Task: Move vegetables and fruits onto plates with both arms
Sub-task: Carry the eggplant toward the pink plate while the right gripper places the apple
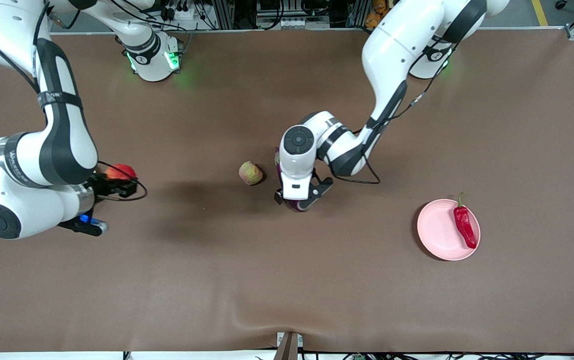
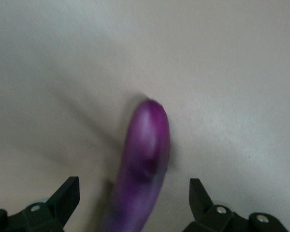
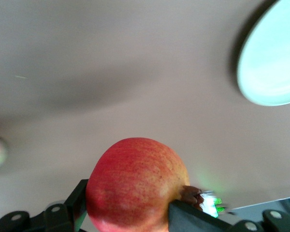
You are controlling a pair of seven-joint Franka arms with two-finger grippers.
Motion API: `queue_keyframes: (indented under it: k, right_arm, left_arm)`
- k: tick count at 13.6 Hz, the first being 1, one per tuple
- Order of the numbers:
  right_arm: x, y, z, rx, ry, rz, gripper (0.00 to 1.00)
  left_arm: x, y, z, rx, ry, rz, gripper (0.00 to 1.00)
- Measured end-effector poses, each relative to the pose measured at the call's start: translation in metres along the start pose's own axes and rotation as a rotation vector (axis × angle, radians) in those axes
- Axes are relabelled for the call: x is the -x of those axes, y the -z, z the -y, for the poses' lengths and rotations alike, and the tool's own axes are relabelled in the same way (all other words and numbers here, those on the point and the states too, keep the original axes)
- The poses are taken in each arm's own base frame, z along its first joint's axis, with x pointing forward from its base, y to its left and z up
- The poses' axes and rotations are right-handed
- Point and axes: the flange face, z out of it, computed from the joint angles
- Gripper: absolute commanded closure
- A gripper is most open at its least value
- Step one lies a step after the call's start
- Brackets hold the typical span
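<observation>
Pomegranate [image 1: 119,172] sits clamped in the right end effector [image 1: 116,186], lifted over the worktop [image 1: 287,280] at the right arm's end; the right wrist view shows black fingers pressed to both sides of the red fruit, with the mint plate [image 3: 273,63] a little way off on the bare surface. That arm's step looks like the carry: the pomegranate has to travel over the mint plate, come down and be let go.

Toward the middle lies the yellow-green fruit [image 1: 250,173], untouched. Just beside it the left end effector [image 1: 297,200] is low over the eggplant [image 2: 145,159], jaws spread wide with the purple body between them and neither finger touching it. This is the approach to a grasp; next it calls for a final descent and a squeeze across the slender body.

Toward the left arm's end, the pink plate [image 1: 437,232] already carries the chili pepper [image 1: 465,227], so the eggplant probably belongs there too.
</observation>
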Motion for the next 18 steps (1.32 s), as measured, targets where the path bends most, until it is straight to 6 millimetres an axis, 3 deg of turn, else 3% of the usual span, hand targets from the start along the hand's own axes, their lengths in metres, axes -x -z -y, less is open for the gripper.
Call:
queue_keyframes:
  k: [1,2,3,6,9,10,11,14,16,18]
  right_arm:
    - [-0.009,-0.012,-0.027,0.028,0.037,0.019,1.0]
    - [-0.018,-0.023,-0.06,0.047,0.07,0.029,1.0]
    - [-0.028,-0.033,-0.092,0.045,0.098,0.028,1.0]
    - [-0.053,-0.076,-0.182,0.0,0.195,-0.016,1.0]
    - [-0.067,-0.135,-0.244,-0.044,0.301,-0.07,1.0]
    - [-0.067,-0.148,-0.263,-0.061,0.329,-0.07,0.67]
    - [-0.065,-0.157,-0.277,-0.077,0.344,-0.062,0.01]
    - [-0.063,-0.165,-0.285,-0.089,0.353,-0.054,0.0]
    - [-0.063,-0.164,-0.283,-0.089,0.356,-0.055,0.0]
    - [-0.062,-0.159,-0.275,-0.096,0.367,-0.047,0.0]
  left_arm:
    - [0.006,-0.007,-0.002,0.008,-0.003,0.0,0.18]
    - [0.009,-0.01,-0.003,0.015,-0.006,-0.003,0.86]
    - [0.009,-0.011,-0.004,0.019,-0.006,-0.006,1.0]
    - [0.003,-0.007,-0.007,0.03,-0.002,-0.016,1.0]
    - [-0.008,0.005,-0.013,0.051,-0.001,-0.028,1.0]
    - [-0.019,0.014,-0.014,0.054,-0.006,-0.035,1.0]
    - [-0.035,0.027,-0.014,0.038,-0.031,-0.044,1.0]
    - [-0.117,0.089,0.007,-0.084,-0.18,-0.055,1.0]
    - [-0.191,0.122,0.041,-0.174,-0.27,-0.029,1.0]
    - [-0.272,0.134,0.086,-0.228,-0.374,0.008,1.0]
